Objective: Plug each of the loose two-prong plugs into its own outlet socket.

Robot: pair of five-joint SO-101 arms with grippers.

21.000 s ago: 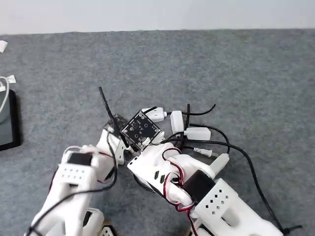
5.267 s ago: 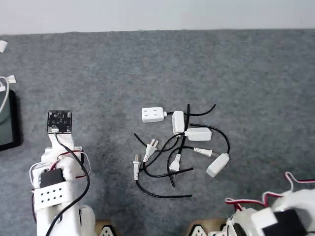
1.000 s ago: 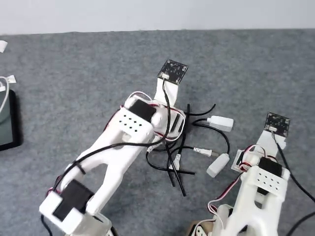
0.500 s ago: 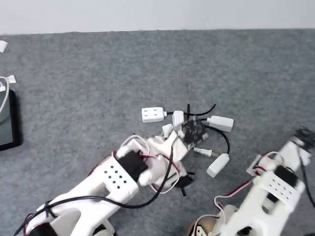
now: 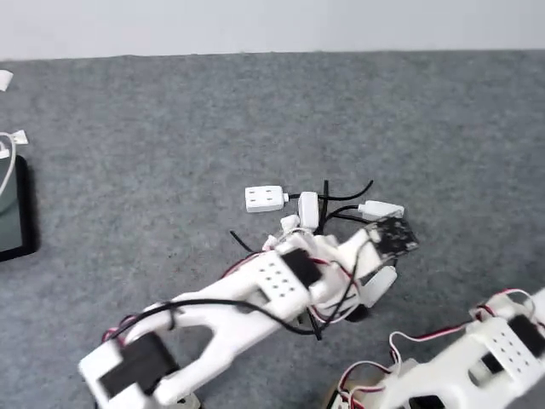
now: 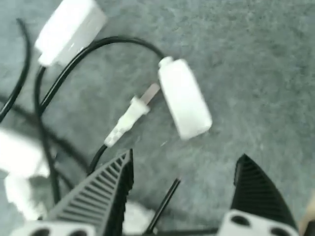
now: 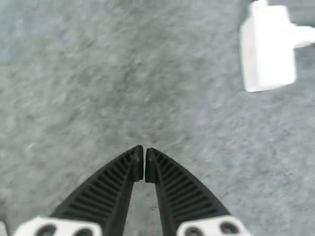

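The left arm stretches across the grey surface [image 5: 153, 119] to a tangle of black cords [image 6: 69, 64]. The left tool [image 6: 186, 158] hangs over the tangle with its jaws spread wide, holding nothing. Just beyond its tips lie a white two-prong plug [image 6: 129, 114] and an oblong outlet socket [image 6: 184, 104]. The plug's prongs angle toward the socket's flank and seem to lie beside it rather than in it, though the blur makes that hard to judge. A second socket [image 6: 71, 28] lies farther off, on the end of a black cord. In the high view a white socket block [image 5: 264, 198] sits at the edge of the tangle, away from the arm. The right arm [image 5: 502, 349] is at the near edge of the surface. The right tool [image 7: 143, 156] is pressed together and empty over bare surface, with another white socket [image 7: 268, 46] lying near it.
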